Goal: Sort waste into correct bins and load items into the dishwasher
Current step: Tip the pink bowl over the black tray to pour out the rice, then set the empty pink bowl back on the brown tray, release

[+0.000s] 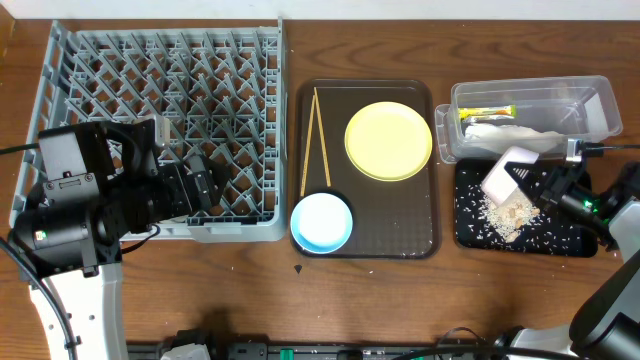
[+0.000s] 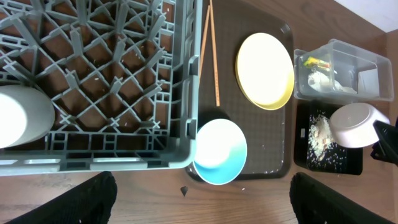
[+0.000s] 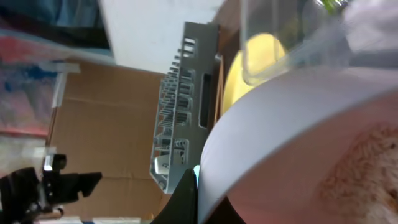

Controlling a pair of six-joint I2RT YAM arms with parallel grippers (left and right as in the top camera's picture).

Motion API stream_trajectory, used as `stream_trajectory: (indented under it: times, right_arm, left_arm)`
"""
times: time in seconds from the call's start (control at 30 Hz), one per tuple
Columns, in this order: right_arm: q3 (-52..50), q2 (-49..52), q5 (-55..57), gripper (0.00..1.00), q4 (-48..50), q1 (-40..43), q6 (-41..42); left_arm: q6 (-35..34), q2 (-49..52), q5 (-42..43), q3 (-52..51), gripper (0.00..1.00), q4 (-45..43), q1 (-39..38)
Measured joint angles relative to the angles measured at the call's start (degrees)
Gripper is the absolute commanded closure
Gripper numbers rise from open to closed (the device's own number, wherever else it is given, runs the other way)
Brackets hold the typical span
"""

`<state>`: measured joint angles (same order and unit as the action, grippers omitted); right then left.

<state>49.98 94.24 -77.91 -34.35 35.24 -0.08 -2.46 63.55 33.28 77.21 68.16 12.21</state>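
My right end effector (image 1: 538, 180) is clamped on the rim of the white bowl (image 1: 505, 172), at the right of the overhead frame. The bowl hangs tilted above the black tray (image 1: 565, 240), just over a heap of rice scraps (image 1: 505, 215) that lies on the tray with loose grains scattered around it. In my right wrist view the bowl's pale wall fills the lower right of the frame. A brownish-white mass at the lower right looks like rice inside the bowl, though the blur leaves me unsure. Just above the tray in the overhead frame sits the clear tub (image 1: 590, 95), holding the snack wrapper (image 1: 487, 111) and the tissue (image 1: 510, 135).

My left end effector (image 1: 200, 182) is spread wide and holds nothing. It is over the lower right part of the dish rack (image 1: 60, 70), at the left of the frame. My left wrist view shows the white cup (image 2: 22, 118) inside the rack, at that frame's left edge.

In the centre, the serving tray (image 1: 420, 235) lies on the desk (image 1: 250, 290). It carries the yellow plate (image 1: 388, 140) at its upper right, the chopsticks (image 1: 315, 140) along its left side, and the blue bowl (image 1: 322, 222) at its lower left corner, just beside the rack's corner.
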Motion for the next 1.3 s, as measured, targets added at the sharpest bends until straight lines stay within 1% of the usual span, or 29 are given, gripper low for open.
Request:
stream_trajectory:
  times: [0.1, 0.13, 0.2, 0.27, 0.33, 0.37, 0.4, 0.43, 0.47, 0.53, 0.6, 0.63, 0.7, 0.73, 0.93, 0.97, 1.0, 1.07, 1.13, 1.2, 1.3]
  right_arm:
    - [-0.24, 0.00, -1.73, 0.99, -0.17, -0.02, 0.70]
    - [-0.17, 0.00, 0.13, 0.99, 0.42, -0.04, 1.44]
    - [-0.24, 0.00, 2.08, 0.99, -2.14, -0.04, 2.16]
    - [-0.28, 0.00, 0.26, 0.99, -3.45, -0.09, -1.38]
    - [-0.31, 0.00, 1.01, 0.99, -4.55, -0.07, -1.33]
    - [-0.31, 0.00, -0.70, 0.99, -7.26, -0.07, -4.72]
    - [-0.35, -0.13, -1.05, 0.99, -7.74, -0.13, -6.01]
    - [-0.33, -0.24, 1.20, 0.99, -6.43, -0.22, -6.12]
    - [-0.33, -0.24, 4.13, 0.99, -8.31, -0.22, -4.52]
    - [-0.57, -0.50, 2.97, 0.99, -9.40, -0.31, -7.28]
    - [-0.48, -0.59, 4.20, 0.99, -8.79, -0.44, -5.38]
    - [-0.48, -0.61, 3.48, 0.99, -10.47, -0.44, -5.25]
    - [-0.55, -0.81, -1.25, 0.99, -13.03, -0.50, -9.22]
    - [-0.55, -1.27, -1.60, 0.99, -11.32, -0.55, -10.25]
    - [-0.48, -2.36, 0.48, 0.99, -9.94, -0.50, -7.67]
    - [-0.48, -2.49, 1.36, 0.99, -9.31, -0.50, -7.65]
    - [-0.46, -2.71, 4.37, 0.99, -8.66, -0.55, -5.60]
    - [-0.33, -3.26, 6.47, 0.99, -12.13, -1.20, -4.22]
    - [-0.22, -5.35, 6.91, 0.99, -15.58, -3.58, -7.43]
    - [0.61, -9.94, 10.84, 0.99, -19.32, -8.24, -9.38]
    - [3.74, -17.29, 20.94, 0.99, -20.96, -20.33, -8.74]
  left_arm:
    - [0.00, 0.00, 0.00, 0.00, 0.10, 0.00, 0.00]
    - [0.00, 0.00, 0.00, 0.00, 0.10, 0.00, 0.00]
    - [0.00, 0.02, 0.00, 0.00, 0.10, -0.02, 0.00]
    - [0.00, 0.07, 0.00, 0.00, 0.10, 0.00, 0.00]
    - [0.00, 0.07, 0.00, 0.00, 0.10, -0.02, 0.00]
    - [0.00, 0.07, 0.00, 0.00, 0.10, 0.02, 0.00]
    - [0.00, 0.09, 0.00, 0.00, 0.10, 0.00, 0.00]
    - [0.00, 0.11, 0.00, 0.00, 0.10, 0.02, 0.00]
    - [0.00, 0.11, 0.00, 0.00, 0.10, 0.02, 0.00]
    - [0.00, 0.11, 0.00, 0.00, 0.10, -0.02, 0.00]
    - [0.00, 0.11, 0.00, 0.00, 0.10, -0.17, 0.00]
    - [0.00, 0.11, 0.00, 0.00, 0.10, -0.24, 0.00]
    - [0.00, 0.11, 0.00, 0.00, 0.10, -0.22, 0.00]
    - [0.00, 0.11, 0.00, 0.00, 0.10, -0.22, 0.00]
    - [0.00, 0.11, 0.00, 0.00, 0.10, -0.24, 0.00]
    - [0.00, 0.11, 0.00, 0.00, 0.10, -0.24, 0.00]
    - [0.00, 0.11, 0.00, 0.00, 0.10, -0.24, 0.00]
    - [0.00, 0.11, 0.00, 0.00, 0.10, -0.22, 0.00]
    - [0.00, 0.11, 0.00, 0.00, 0.11, -0.22, 0.00]
    - [0.00, 0.11, 0.04, 0.00, 0.11, -0.24, 0.00]
    - [-0.02, 0.11, 0.87, 0.00, 0.11, -1.18, 0.00]
